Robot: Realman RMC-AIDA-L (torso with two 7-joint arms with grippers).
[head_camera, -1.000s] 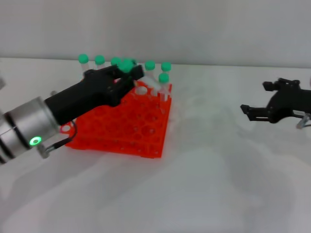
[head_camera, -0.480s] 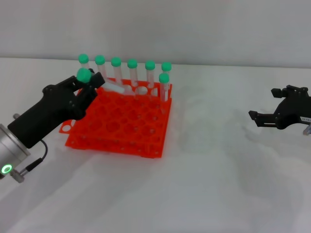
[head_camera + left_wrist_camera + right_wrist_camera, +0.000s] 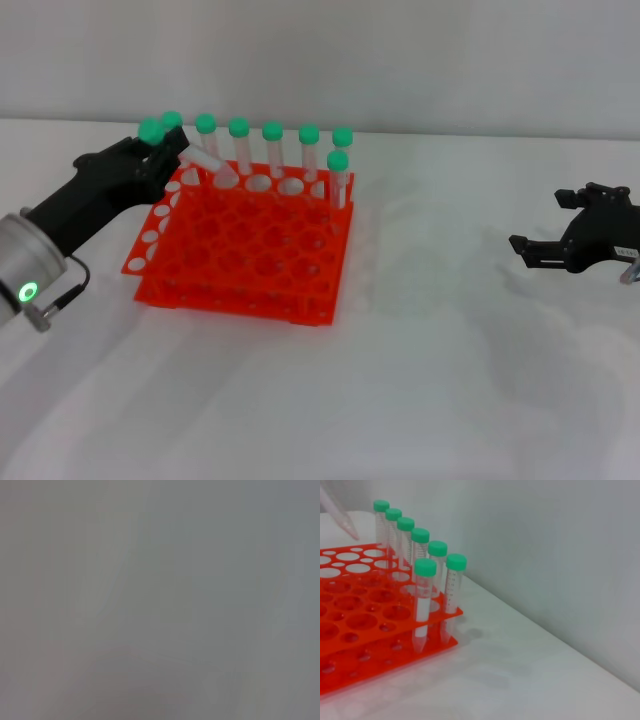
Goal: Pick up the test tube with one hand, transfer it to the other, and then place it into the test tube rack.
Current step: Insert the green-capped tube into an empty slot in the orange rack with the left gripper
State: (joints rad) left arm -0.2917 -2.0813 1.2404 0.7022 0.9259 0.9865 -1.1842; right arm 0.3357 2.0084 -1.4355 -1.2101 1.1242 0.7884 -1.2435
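Left gripper (image 3: 160,158) is clamping the tube (image 3: 190,155) tilted over the rack's (image 3: 240,250) back-left corner. Seven tubes are standing in its back two rows. Right gripper (image 3: 545,235) is hovering open, well right of it.

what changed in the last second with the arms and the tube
The left gripper pulled back toward the robot's left, from over the rack's back rows to its left back corner, carrying the tilted test tube; the tube's tip hangs just above the holes. The right gripper drifted a little farther right, holding nothing. The rack and its seven upright tubes stayed put.
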